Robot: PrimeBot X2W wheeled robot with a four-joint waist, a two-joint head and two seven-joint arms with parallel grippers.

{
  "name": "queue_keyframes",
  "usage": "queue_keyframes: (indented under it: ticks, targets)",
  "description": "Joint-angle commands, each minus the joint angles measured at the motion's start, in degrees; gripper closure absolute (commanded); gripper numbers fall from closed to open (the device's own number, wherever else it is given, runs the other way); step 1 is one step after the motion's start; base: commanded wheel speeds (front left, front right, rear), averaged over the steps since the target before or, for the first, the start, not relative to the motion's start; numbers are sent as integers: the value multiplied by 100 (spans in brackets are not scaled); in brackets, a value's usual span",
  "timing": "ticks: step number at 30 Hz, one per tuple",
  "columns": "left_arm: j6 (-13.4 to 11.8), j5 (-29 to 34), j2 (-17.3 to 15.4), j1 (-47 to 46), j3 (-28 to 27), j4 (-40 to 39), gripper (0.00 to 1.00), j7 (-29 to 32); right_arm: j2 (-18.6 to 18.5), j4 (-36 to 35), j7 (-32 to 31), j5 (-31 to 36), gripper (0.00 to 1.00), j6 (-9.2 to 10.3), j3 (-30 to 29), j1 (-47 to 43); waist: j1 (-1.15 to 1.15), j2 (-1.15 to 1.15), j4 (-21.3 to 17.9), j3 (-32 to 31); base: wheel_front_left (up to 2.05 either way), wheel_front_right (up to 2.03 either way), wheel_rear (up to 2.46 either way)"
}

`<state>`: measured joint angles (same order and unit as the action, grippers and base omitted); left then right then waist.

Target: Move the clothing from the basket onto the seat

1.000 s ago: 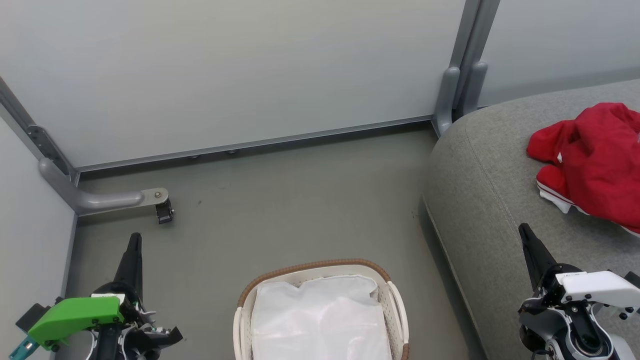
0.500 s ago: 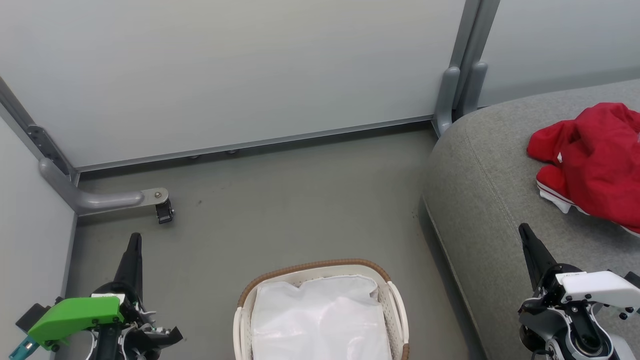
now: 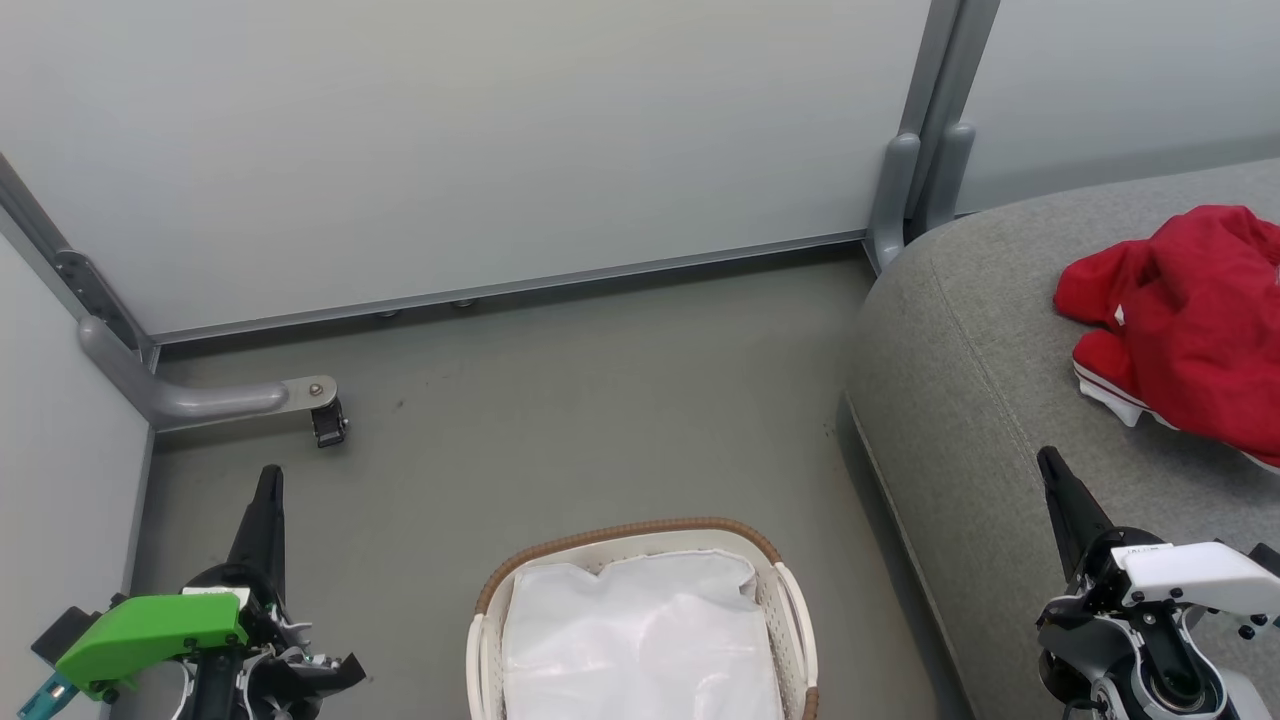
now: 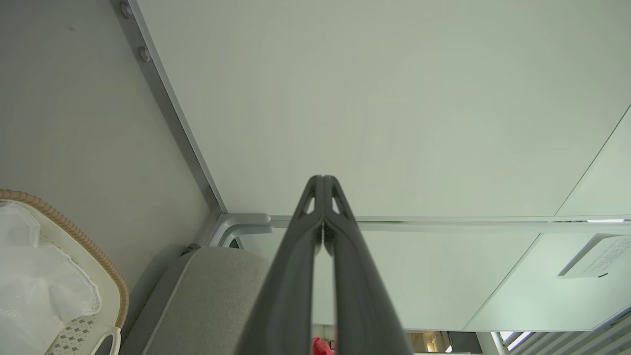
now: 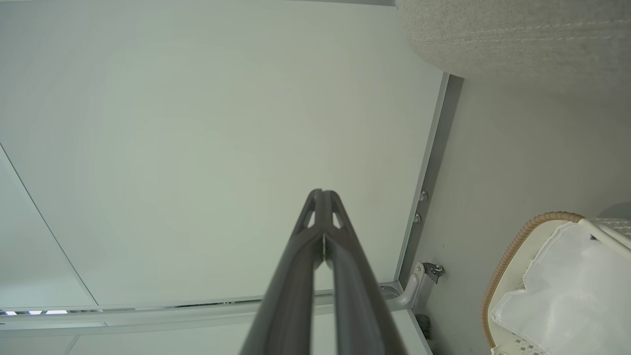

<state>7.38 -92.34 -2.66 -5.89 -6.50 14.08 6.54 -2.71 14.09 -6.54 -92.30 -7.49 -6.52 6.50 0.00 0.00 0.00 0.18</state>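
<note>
The red clothing (image 3: 1190, 325) with white striped trim lies crumpled on the grey seat (image 3: 990, 400) at the right. On the floor at bottom centre stands the white basket (image 3: 780, 590) with its brown woven rim, and inside it lies a white liner (image 3: 640, 640). My left gripper (image 3: 268, 478) is shut and empty at the lower left, apart from the basket. My right gripper (image 3: 1048, 462) is shut and empty over the seat's front part, below the clothing. Both wrist views show the tips pressed together (image 4: 323, 181) (image 5: 323, 195). A sliver of red clothing (image 4: 321, 346) peeks between the left fingers.
Pale partition panels (image 3: 480, 140) close the back and left, with grey posts (image 3: 925, 130). A grey bracket foot with a small caster (image 3: 325, 415) sticks out over the floor at the left. Grey floor (image 3: 600, 400) lies between basket, wall and seat.
</note>
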Motion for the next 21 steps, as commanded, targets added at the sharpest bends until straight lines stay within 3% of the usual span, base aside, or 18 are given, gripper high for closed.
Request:
queue_keyframes:
  ticks: [1, 21]
  targets:
    - [23, -16, -40, -66, -12, -13, 100, 19, -32, -23, -19, -22, 100, 0, -11, -62, 0, 0, 0, 0, 0, 0, 0]
    - [23, -16, -40, -66, -12, -12, 100, 19, -32, -23, -19, -22, 100, 1, -11, -62, 0, 0, 0, 0, 0, 0, 0]
